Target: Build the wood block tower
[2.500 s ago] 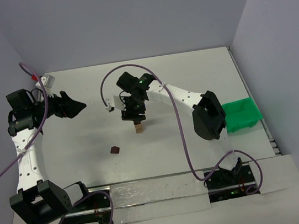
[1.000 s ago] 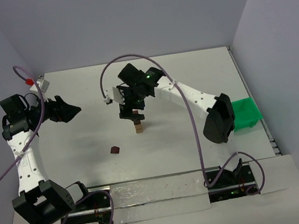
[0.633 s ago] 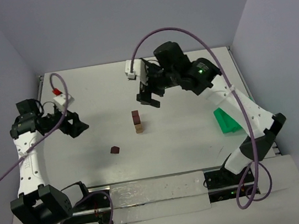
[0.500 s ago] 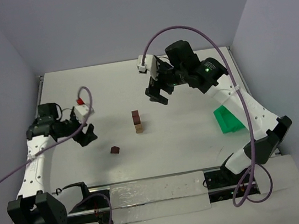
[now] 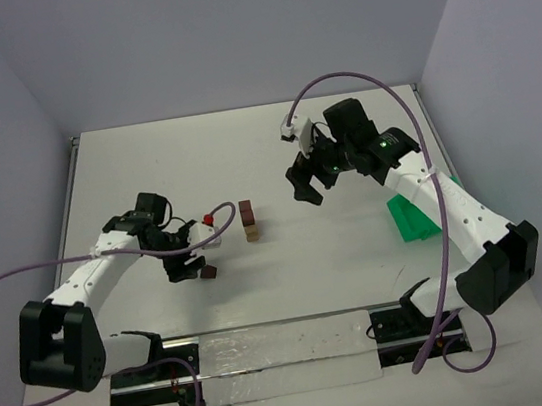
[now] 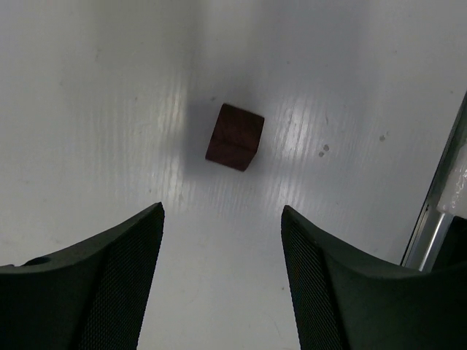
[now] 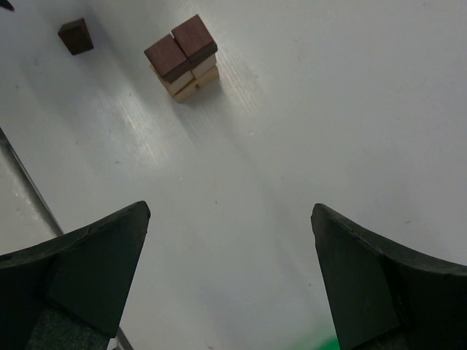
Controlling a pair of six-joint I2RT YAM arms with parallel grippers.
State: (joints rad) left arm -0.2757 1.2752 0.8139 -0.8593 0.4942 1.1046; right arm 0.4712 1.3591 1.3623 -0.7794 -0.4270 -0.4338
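White counter with plain pale walls all round, that's the whole setting. Both arms are reaching in from the near edge. There's a green bin over on the right side, partly hidden under the right arm.

Right fingers are spread wide with nothing in them, hanging above the counter off to the right of the wood block tower and a bit further back, well apart from it. From the right wrist cam the fingers frame bare counter, and the tower sits up in the far left of that view: dark brown blocks on top, light tan ones underneath, standing upright.

Left fingers are down low on the near-left side of the tower, near it but not touching. They're parted too and gripping nothing. A loose dark cube lies flat on the counter just beside them. On the left wrist cam the cube is just ahead of the gap between the fingers, lined up with it but not between them. You can also spot that same cube in the right wrist view, just left of the tower.
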